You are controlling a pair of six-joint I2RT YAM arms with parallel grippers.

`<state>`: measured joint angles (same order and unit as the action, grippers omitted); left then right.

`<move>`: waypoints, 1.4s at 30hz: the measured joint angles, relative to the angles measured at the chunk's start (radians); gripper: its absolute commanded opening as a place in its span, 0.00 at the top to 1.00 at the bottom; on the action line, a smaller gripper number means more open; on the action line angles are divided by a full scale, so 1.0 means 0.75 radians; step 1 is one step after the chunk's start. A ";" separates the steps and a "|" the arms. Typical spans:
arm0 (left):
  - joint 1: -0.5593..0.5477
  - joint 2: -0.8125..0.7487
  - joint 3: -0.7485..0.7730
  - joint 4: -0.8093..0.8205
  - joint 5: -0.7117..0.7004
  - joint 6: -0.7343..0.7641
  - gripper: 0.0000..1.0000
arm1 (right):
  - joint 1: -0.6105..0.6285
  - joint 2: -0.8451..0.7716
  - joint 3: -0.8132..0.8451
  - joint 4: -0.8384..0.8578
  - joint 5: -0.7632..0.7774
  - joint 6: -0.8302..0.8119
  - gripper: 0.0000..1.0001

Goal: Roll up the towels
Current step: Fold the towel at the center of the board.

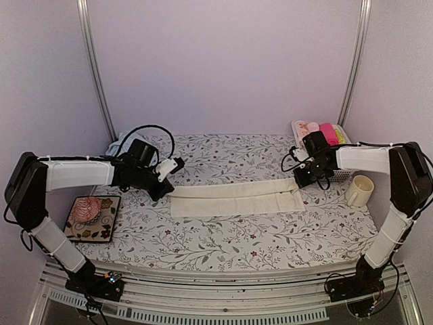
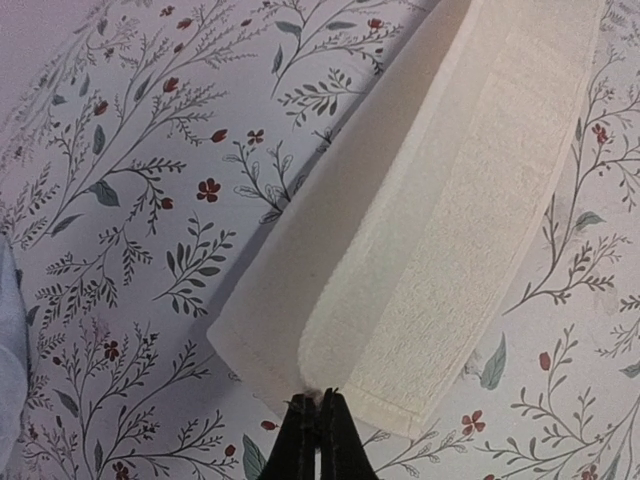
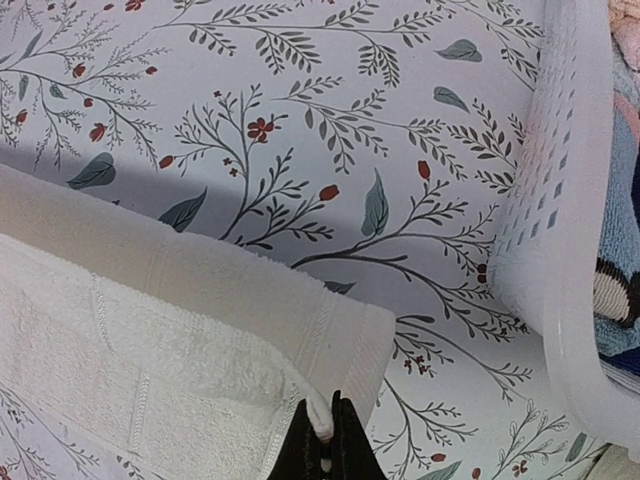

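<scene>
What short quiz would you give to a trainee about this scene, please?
1. True or false: the long cream terry towel is already rolled.
2. Where does the cream ceramic mug stand? A) on the towel B) beside the right arm C) beside the left arm
3. Fill in: the left arm's fingers and the right arm's fingers each pinch one ___ of the towel.
Key: 1 false, it lies flat, folded lengthwise; 2 B; 3 end.

I see a long cream cloth towel (image 2: 440,230), fuzzy and not shiny. The flowered table cover (image 3: 300,60) looks smooth and flat. The white plastic basket with holes (image 3: 560,230) looks hard and smooth.
</scene>
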<state>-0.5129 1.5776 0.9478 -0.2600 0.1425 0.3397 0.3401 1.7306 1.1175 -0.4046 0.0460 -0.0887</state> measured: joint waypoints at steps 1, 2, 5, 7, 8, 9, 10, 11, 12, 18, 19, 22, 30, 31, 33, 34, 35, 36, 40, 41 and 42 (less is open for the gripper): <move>-0.001 0.000 0.000 -0.002 0.000 0.000 1.00 | 0.000 -0.003 -0.002 -0.001 0.000 0.000 0.98; -0.002 0.000 0.000 -0.005 0.000 0.000 1.00 | 0.000 -0.008 -0.006 0.000 -0.001 0.000 0.98; -0.004 -0.002 -0.003 -0.009 0.001 0.000 1.00 | 0.000 -0.020 -0.020 -0.001 -0.001 0.000 0.98; -0.006 -0.002 -0.009 -0.010 0.000 0.000 1.00 | 0.000 -0.028 -0.028 -0.004 -0.003 0.001 0.98; -0.008 -0.002 -0.012 -0.011 0.000 0.000 1.00 | 0.001 -0.031 -0.031 -0.005 -0.005 0.001 0.98; -0.008 -0.002 -0.013 -0.012 0.000 0.000 1.00 | 0.002 -0.032 -0.033 -0.005 -0.006 0.001 0.98; -0.010 -0.002 -0.015 -0.014 0.001 0.000 1.00 | 0.004 -0.034 -0.036 -0.006 -0.006 0.001 0.98; -0.011 -0.002 -0.016 -0.015 0.001 0.000 1.00 | 0.007 -0.036 -0.041 -0.005 -0.006 0.001 0.98; -0.013 -0.002 -0.016 -0.017 0.001 0.000 1.00 | 0.009 -0.038 -0.045 -0.008 -0.007 0.002 0.98; -0.021 -0.002 -0.022 -0.021 0.005 -0.001 1.00 | 0.026 -0.038 -0.066 -0.014 -0.010 0.008 0.98; -0.022 -0.003 -0.023 -0.021 0.005 -0.001 1.00 | 0.028 -0.039 -0.069 -0.016 -0.011 0.009 0.98; -0.025 -0.005 -0.030 -0.022 0.005 -0.001 1.00 | 0.034 -0.039 -0.076 -0.021 -0.010 0.011 0.98; -0.032 -0.011 -0.042 -0.025 0.007 -0.001 1.00 | 0.038 -0.040 -0.089 -0.030 -0.010 0.018 0.98; -0.032 -0.011 -0.043 -0.025 0.007 -0.001 1.00 | 0.038 -0.040 -0.089 -0.030 -0.010 0.019 0.98; -0.033 -0.011 -0.044 -0.026 0.008 -0.002 1.00 | 0.039 -0.040 -0.089 -0.031 -0.010 0.019 0.98; -0.033 -0.011 -0.044 -0.028 0.009 -0.002 1.00 | 0.041 -0.040 -0.089 -0.031 -0.010 0.020 0.98; -0.033 -0.011 -0.045 -0.030 0.009 -0.001 1.00 | 0.042 -0.040 -0.090 -0.031 -0.010 0.020 0.98; -0.034 -0.011 -0.045 -0.032 0.010 -0.002 1.00 | 0.043 -0.040 -0.092 -0.031 -0.010 0.020 0.98; -0.036 -0.011 -0.046 -0.037 0.010 -0.003 1.00 | 0.049 -0.040 -0.106 -0.031 -0.010 0.024 0.98; -0.037 -0.011 -0.046 -0.039 0.010 -0.005 1.00 | 0.051 -0.041 -0.111 -0.031 -0.010 0.024 0.98; -0.038 -0.011 -0.046 -0.041 0.009 -0.005 1.00 | 0.052 -0.043 -0.115 -0.032 -0.009 0.025 0.98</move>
<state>-0.5411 1.5696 0.9134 -0.2905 0.1493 0.3359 0.3794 1.6985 1.0309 -0.4286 0.0391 -0.0700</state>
